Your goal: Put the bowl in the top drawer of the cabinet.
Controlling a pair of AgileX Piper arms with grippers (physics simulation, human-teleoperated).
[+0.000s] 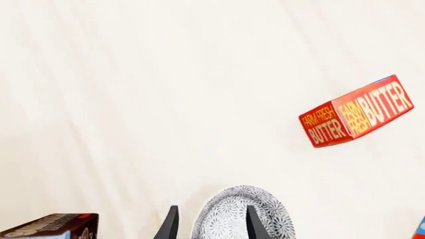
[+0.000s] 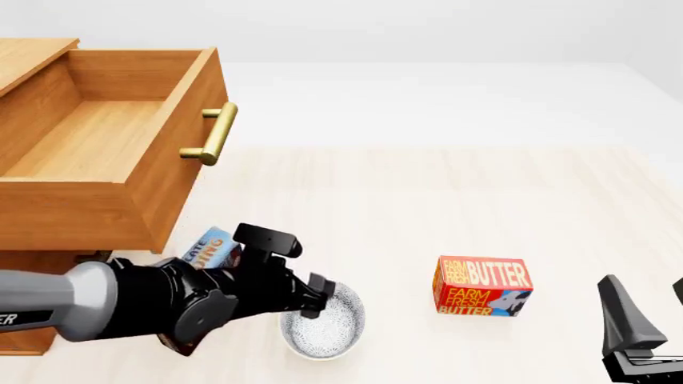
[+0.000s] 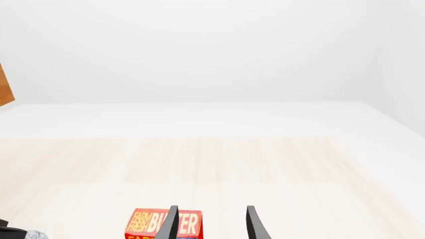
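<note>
- Straddling the rim, the left pincer has one dark finger over the inside of the small round white ceramic bowl with blue-grey floral speckle and the other outside its wall; the jaws stand open, and they do not yet grip the rim.
- The bowl sits on the pale wood-grain tabletop near the front edge, directly under the left pincer, so the left arm is plainly the nearer one.
- The open top drawer of the light-brown wooden cabinet, with its brass bar handle, lies up and to the left of the bowl, so the coming move is probably a lift, then a carry that way over the drawer's front.
- The right pincer hangs idle and well apart at the right, fingers parted and holding nothing.
- A red butter box stands to the right of the bowl; a smaller box lies behind the left arm.
- The room is plain white.
</note>
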